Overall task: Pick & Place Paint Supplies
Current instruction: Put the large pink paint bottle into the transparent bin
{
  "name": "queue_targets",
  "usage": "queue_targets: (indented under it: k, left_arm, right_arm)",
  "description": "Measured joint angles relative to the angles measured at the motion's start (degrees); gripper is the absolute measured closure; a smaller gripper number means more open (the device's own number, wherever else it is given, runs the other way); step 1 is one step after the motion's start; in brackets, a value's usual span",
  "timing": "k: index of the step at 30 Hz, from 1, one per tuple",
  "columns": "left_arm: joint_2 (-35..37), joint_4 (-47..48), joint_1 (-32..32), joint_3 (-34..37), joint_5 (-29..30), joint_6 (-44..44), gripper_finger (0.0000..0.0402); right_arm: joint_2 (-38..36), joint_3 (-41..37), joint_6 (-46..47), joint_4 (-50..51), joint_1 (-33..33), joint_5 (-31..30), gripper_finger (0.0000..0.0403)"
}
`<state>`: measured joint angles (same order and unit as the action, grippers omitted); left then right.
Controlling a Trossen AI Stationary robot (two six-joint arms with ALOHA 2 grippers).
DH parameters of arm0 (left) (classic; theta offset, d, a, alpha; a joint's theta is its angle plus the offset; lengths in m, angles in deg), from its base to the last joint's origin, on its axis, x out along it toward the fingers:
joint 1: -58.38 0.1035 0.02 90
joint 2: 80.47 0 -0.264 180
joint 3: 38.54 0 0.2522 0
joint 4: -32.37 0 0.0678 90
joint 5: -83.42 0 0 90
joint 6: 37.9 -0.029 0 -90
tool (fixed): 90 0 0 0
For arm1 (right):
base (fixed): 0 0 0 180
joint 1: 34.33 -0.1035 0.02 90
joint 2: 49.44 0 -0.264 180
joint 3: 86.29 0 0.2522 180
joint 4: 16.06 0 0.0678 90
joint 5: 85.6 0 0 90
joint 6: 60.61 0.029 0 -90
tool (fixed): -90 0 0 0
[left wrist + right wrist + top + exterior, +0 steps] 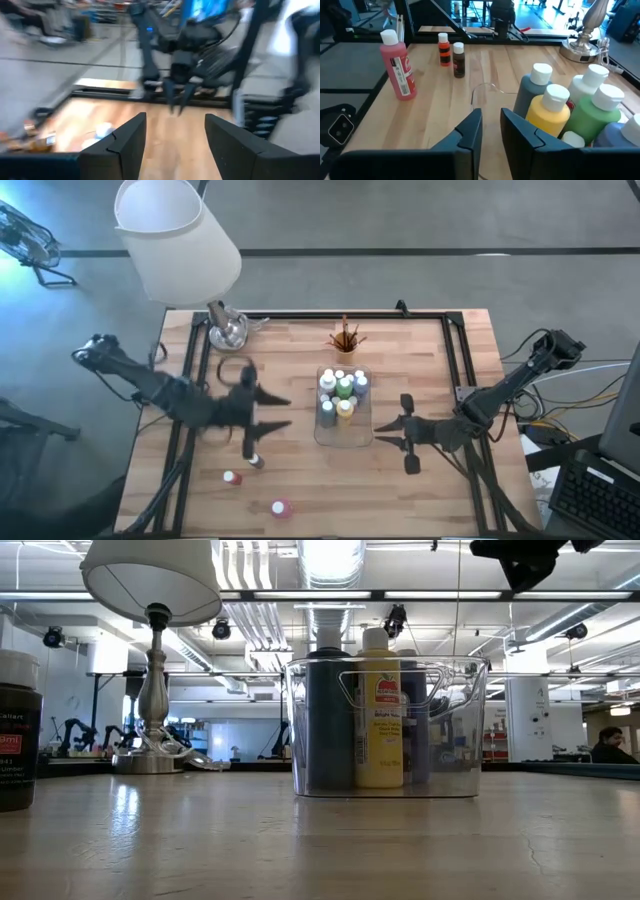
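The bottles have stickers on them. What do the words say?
Yellow bottle in the clear tray: red-and-white label, words too small to read.
Dark bottle at the table's edge: white lettering, too blurred to read.
Pink bottle: print too small to read.
Nothing else carries readable text.

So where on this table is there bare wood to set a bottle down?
Bare wood lies between the lamp and the brush cup, and along the near edge right of the pink bottle. The clear tray holds bottles, but its front part is still empty.
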<state>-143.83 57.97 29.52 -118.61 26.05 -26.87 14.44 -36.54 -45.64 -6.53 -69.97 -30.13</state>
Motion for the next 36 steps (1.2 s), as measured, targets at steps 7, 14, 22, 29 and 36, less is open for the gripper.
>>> queue_targets:
  k: [7,14,22,29,36]
  left_arm:
    - [-5.9,-0.4,-18.4,-0.3,20.8,1.2,0.0208]
    - [-12.6,-0.8,-28.5,-0.3,25.9,8.4,0.0209]
    - [-21.7,-0.7,-32.9,-0.3,25.9,14.5,0.0209]
    - [-27.5,-0.7,-36.8,-0.4,24.9,21.5,0.0209]
    - [-31.2,-0.7,-38.9,-0.1,20.9,30.6,0.0209]
  right_arm:
    - [0.0,0.0,0.4,0.0,0.0,0.0,0.0343]
    - [0.0,0.0,1.2,-0.6,0.0,-0.1,0.032]
    - [0.0,0.0,1.7,-0.7,0.0,-0.1,0.0295]
    - [0.0,0.0,2.0,-0.7,0.0,-0.1,0.0281]
    - [0.0,0.0,3.4,-0.7,0.0,-0.1,0.027]
